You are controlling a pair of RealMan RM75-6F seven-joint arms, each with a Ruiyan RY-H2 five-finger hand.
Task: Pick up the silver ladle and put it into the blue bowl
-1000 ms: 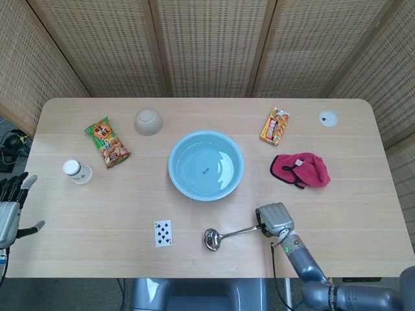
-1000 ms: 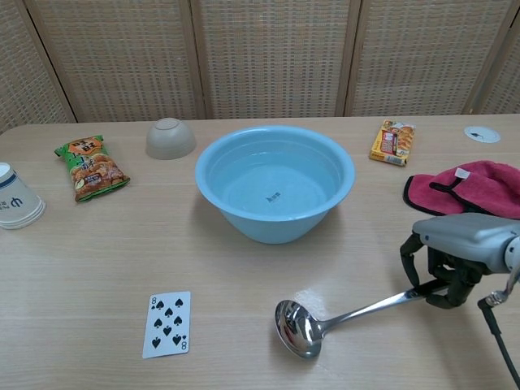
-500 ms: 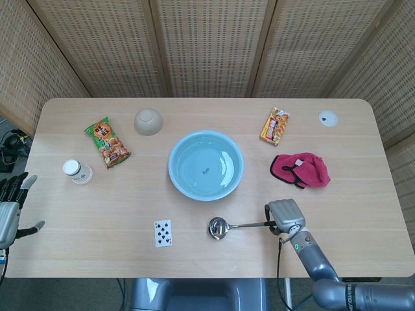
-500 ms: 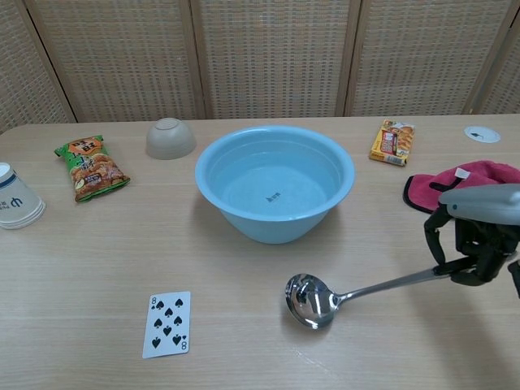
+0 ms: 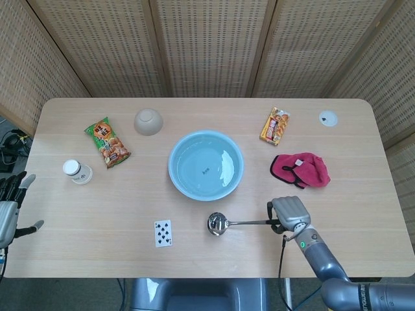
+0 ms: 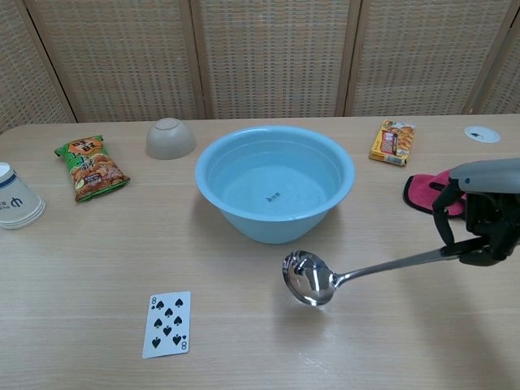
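From the head view, the right hand [image 5: 288, 211] sits near the front edge of the tabletop [image 5: 363, 194], toward its right side, with its fingers wrapped around the end of the silver ladle [image 5: 237, 223]. The ladle's handle runs leftward from the hand, and its cup ends just in front of the blue bowl [image 5: 206, 164], close to the bowl's near rim but apart from it. The bowl stands at the middle of the tabletop. The left hand [image 5: 9, 207] hangs off the left edge near the front corner, fingers spread and holding nothing. A playing card [image 5: 163, 233] lies near the front edge, left of the ladle's cup, and a pink cloth [image 5: 300, 170] lies behind the right hand.

From the chest view, the right hand [image 6: 479, 218] appears at the right edge of the frame, clasping the ladle's handle tip between curled fingers [image 6: 443, 219]. The silver ladle [image 6: 325, 280] slopes down to the left from that grasp; its cup hangs just above the tabletop [image 6: 97, 268], with a faint shadow beneath it. The cup is in front of the blue bowl [image 6: 275, 193], below rim height and outside it. The playing card [image 6: 168, 324] lies well to the cup's left.
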